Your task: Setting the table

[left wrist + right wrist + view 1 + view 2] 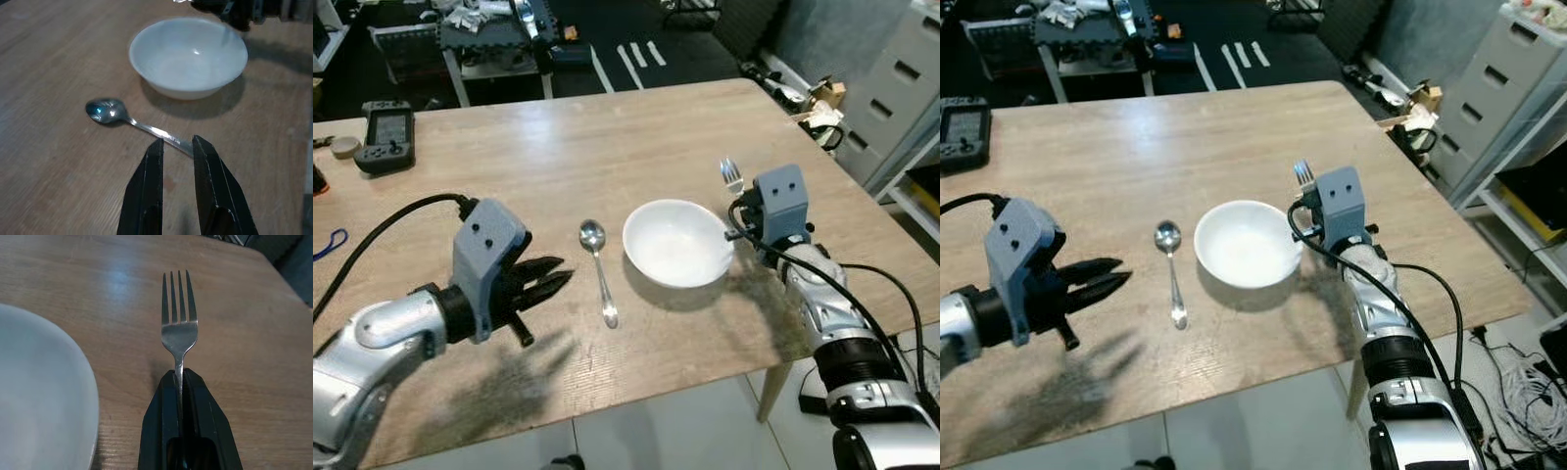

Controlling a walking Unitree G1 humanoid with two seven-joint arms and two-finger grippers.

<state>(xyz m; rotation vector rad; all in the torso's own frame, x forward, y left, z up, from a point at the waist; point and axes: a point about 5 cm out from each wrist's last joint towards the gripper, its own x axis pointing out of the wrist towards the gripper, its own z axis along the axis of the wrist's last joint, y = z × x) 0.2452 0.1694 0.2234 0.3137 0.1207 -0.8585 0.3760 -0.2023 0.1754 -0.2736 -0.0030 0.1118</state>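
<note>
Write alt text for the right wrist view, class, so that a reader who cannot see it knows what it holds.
The right gripper is shut on a silver fork, its tines pointing away from the camera above a wooden table. The rim of a white bowl lies on the table close beside the fork.

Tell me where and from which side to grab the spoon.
Grip the spoon at mid-handle, coming from above, fingers straddling the thin stem. It lies flat on the table, bowl end away from the robot, left of the white bowl. The left tool hovers beside it; the right tool holds the fork.
</note>
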